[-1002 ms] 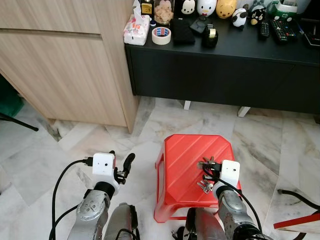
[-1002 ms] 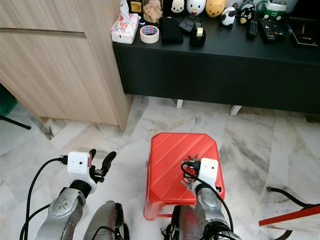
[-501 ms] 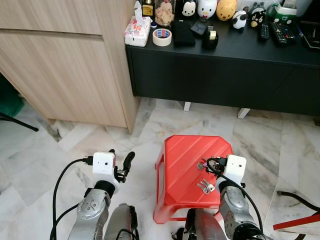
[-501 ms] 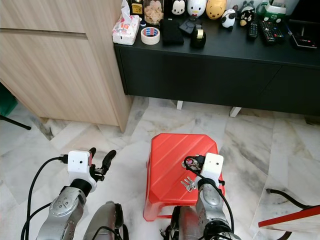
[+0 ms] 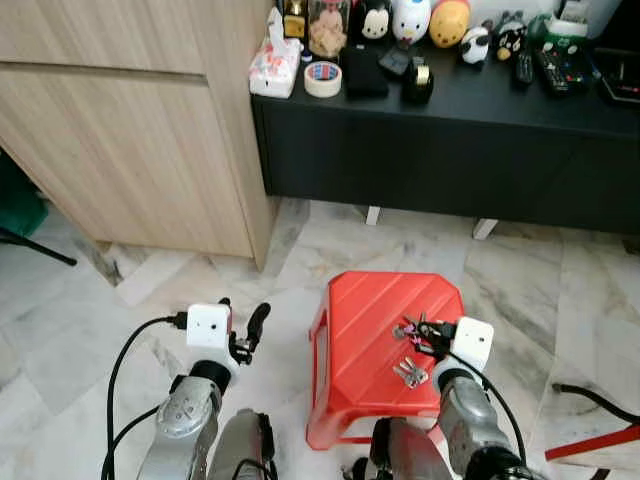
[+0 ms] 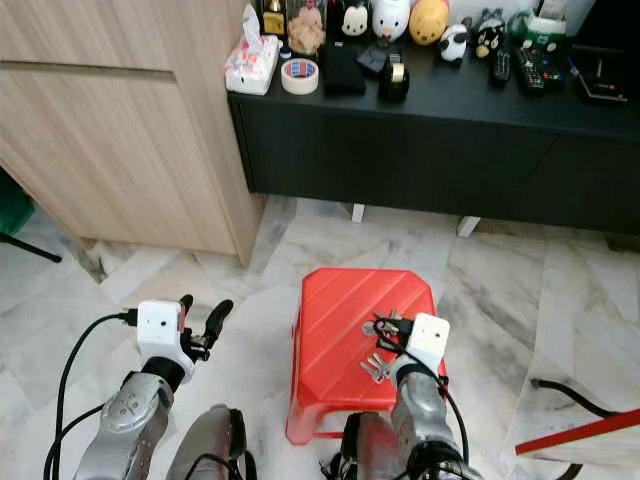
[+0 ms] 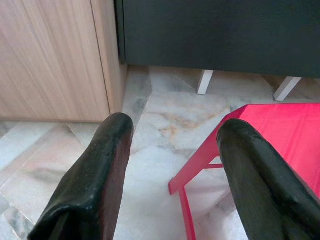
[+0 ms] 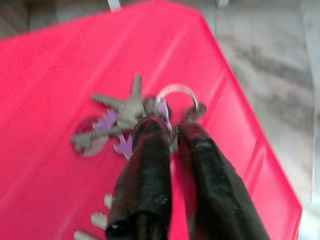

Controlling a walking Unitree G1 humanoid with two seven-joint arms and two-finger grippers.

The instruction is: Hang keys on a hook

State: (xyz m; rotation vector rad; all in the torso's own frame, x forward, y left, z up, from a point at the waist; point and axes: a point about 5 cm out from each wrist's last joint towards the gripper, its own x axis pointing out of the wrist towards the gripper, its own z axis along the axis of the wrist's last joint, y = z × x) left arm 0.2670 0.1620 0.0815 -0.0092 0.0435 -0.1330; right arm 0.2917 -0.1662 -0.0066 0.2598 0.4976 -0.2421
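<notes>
Keys: two bunches of silver metal keys lie on the top of one red plastic stool (image 5: pixel 365 320). The nearer bunch of loose keys (image 5: pixel 410 373) rests flat towards the stool's near right side. Just beyond it, the second key bunch with a purple tag and a steel ring (image 8: pixel 131 116) sits between the two black fingers of the right hand (image 8: pixel 172 131); the fingers are nearly closed and pinch it at the ring, while the keys themselves touch the red surface. In the head views this hand (image 5: pixel 428 333) is over the stool's right half.

The left hand (image 5: pixel 256 324) hovers over the pale marble floor (image 5: pixel 180 290) to the left of the stool, well apart from it, with its two fingers (image 7: pixel 95 185) spread wide and holding nothing.

Beyond the stool stands a long black low cabinet (image 5: pixel 450 150) on white feet, beside a light wooden cupboard (image 5: pixel 120 120) on its left. On the cabinet top are one tissue pack (image 5: pixel 273 62), one roll of tape (image 5: pixel 323 79), several small animal figurines (image 5: pixel 450 20) and some remote controls (image 5: pixel 560 70).
</notes>
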